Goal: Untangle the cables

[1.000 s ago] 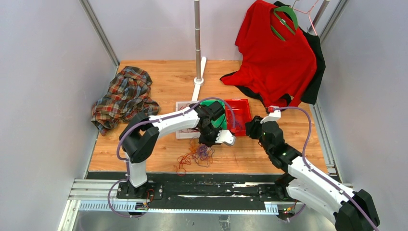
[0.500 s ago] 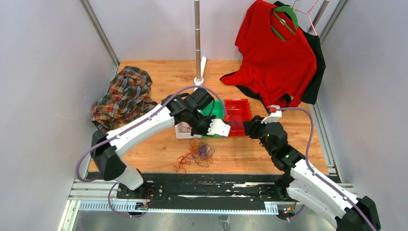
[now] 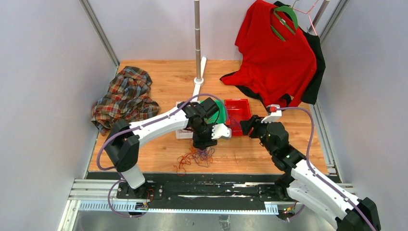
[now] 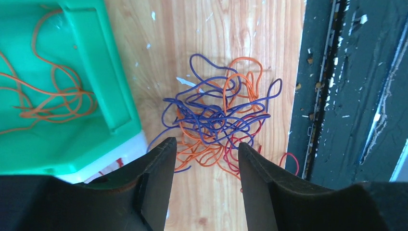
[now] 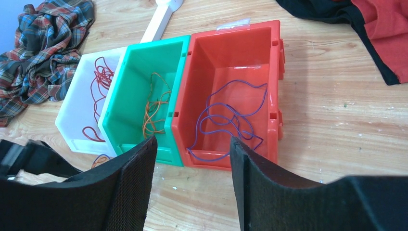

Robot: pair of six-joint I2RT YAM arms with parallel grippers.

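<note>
- Subject: the cables, a knot of thin purple-blue, orange and red strands, lie on the bare wooden desk just beside the near corner of the green plastic bin. On the other side they border the dark metal rail at the desk's near edge.
- Left jaws: spread, nothing between them, poised directly above the knot.
- Right jaws: spread and empty, held over the near side of the row of bins, well apart from the knot.
- Hazard 1: judged from the interlaced colours, a closure on the centre of the knot would likely pinch several strands together, so lifting would raise the whole bundle and tighten it.
- Hazard 2: one red loop reaches the rail, and a sideways drag could pull strands off the wood into the rail's slots.
- Hazard 3: a trailing loop may catch the green bin's corner and shift or tip the bin.
- Left wrist view only: individual strands and their crossings. The overhead view reduces these to a small blur under the left arm.
- Right wrist view only: sorted contents, namely red strands in the white plastic bin, orange strands in the green bin, and a purple strand in the red plastic bin.
- Overhead view only: both arms together, with the right arm reaching in beside the red bin.
</note>
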